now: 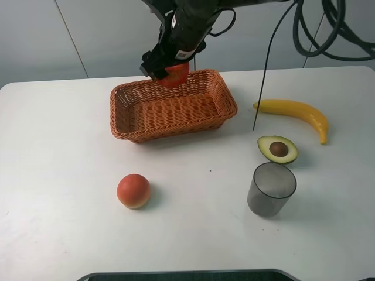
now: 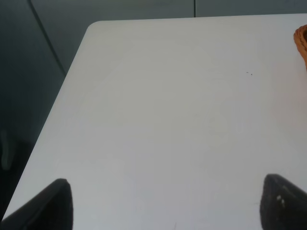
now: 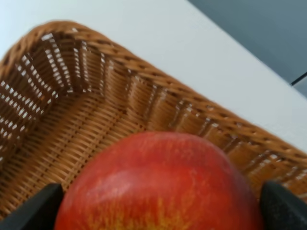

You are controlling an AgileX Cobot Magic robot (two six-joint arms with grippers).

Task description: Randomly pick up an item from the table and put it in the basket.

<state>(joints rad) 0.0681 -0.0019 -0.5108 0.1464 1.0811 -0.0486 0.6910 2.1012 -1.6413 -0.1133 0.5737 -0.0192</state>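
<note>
My right gripper (image 1: 170,69) is shut on the red apple (image 1: 177,75) and holds it above the far rim of the wicker basket (image 1: 176,132), which stands on the white table (image 1: 58,175). In the right wrist view the apple (image 3: 158,187) fills the space between the gripper's (image 3: 158,213) dark fingertips (image 3: 33,211), with the basket's woven wall (image 3: 120,96) behind it. The basket holds nothing. My left gripper (image 2: 168,206) is open and empty over bare table (image 2: 168,120) near its corner. A sliver of the basket (image 2: 302,43) shows at the edge of the left wrist view.
A smaller orange-red fruit (image 1: 133,191) lies front left of the basket. A banana (image 1: 296,111), a halved avocado (image 1: 278,149) and a dark grey cup (image 1: 271,189) sit to the right. A thin black cable (image 1: 262,76) hangs down to the table beside the basket.
</note>
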